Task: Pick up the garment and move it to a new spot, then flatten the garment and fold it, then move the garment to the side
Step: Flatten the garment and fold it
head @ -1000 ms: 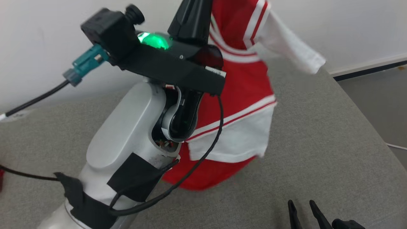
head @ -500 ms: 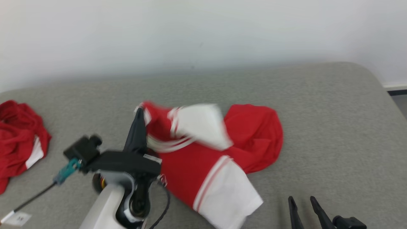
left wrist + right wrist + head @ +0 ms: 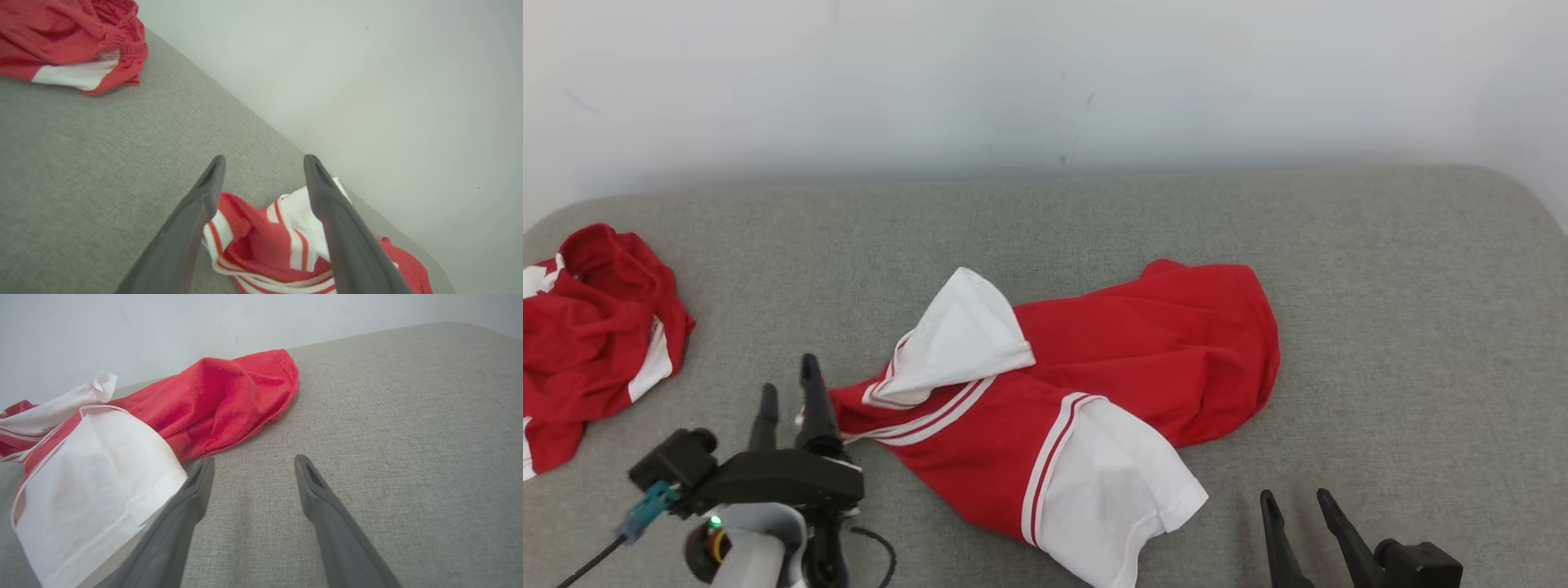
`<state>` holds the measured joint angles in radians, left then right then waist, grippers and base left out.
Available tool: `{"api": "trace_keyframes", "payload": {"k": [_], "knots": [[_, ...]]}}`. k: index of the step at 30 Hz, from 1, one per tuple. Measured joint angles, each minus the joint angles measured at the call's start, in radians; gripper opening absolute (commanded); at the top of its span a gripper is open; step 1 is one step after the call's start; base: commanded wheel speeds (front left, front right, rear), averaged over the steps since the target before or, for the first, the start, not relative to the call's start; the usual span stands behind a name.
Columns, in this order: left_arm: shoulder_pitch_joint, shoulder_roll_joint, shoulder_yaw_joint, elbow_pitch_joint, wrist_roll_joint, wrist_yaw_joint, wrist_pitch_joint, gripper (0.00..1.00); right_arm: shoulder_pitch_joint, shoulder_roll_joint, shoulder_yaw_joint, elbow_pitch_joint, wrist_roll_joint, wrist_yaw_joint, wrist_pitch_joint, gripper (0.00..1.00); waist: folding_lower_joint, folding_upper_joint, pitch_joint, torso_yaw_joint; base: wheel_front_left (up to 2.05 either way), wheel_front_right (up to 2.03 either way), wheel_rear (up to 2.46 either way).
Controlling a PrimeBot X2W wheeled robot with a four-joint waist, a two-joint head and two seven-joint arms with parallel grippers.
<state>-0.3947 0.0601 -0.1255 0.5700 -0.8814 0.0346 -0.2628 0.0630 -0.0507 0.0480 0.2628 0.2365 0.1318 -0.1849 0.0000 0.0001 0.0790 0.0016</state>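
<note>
Red-and-white jersey (image 3: 1094,384) now lies on the grey upholstered surface (image 3: 1380,327), at the centre of the head view. One second earlier it hung from the raised left arm, close to the camera. Half a second earlier it was coming down, blurred. The head camera's aim also shifted over that interval, so the change of framing is not movement of the cloth.

Left gripper (image 3: 788,377), lower left of the head view: fingers spread wide, nothing between them. Its tips stand at the striped neck edge of the jersey, touching or just beside it; which cannot be told. The left wrist view confirms the gap, with striped trim lying beyond it.

Right gripper (image 3: 1294,498), lower right: fingers apart, empty, just clear of the near white sleeve (image 3: 1111,482).

Condition of the jersey: not flat. The far white sleeve (image 3: 960,335) is turned over the chest, and the red body is bunched toward centre right.

A second red garment (image 3: 596,327) sits crumpled at the left edge, well apart.

Assessment: the relocation step appears complete, the jersey having been released. Flattening is outstanding and will likely need both grippers to draw the sleeves and hem outward. Folding and the final move aside remain.
</note>
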Motion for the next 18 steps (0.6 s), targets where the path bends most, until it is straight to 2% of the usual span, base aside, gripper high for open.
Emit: {"api": "trace_keyframes", "payload": {"k": [5,8,12,18], "knots": [[0.092,-0.001,0.053,-0.153,0.19,-0.091,0.0,1.0,-0.004,0.0,0.001,-0.022,-0.006,0.0,0.031,1.0,0.0,0.0,-0.024,-0.007,0.0,0.0,0.0],[0.187,-0.004,0.046,-0.271,0.309,-0.133,0.0,1.0,-0.031,0.001,-0.007,-0.023,-0.026,0.0,0.106,1.0,0.0,-0.0001,-0.039,-0.008,0.0,0.0,0.0],[0.31,-0.007,0.006,-0.388,0.408,-0.151,0.0,1.0,-0.096,0.001,-0.06,0.002,-0.026,0.0,0.246,1.0,-0.0001,-0.0001,-0.054,0.002,0.0,0.0,0.0],[0.416,-0.008,-0.029,-0.473,0.461,-0.159,0.0,1.0,-0.193,0.001,-0.182,0.091,-0.018,0.0,0.434,1.0,-0.0001,-0.0001,-0.06,0.046,0.0,0.0,0.0]]}}
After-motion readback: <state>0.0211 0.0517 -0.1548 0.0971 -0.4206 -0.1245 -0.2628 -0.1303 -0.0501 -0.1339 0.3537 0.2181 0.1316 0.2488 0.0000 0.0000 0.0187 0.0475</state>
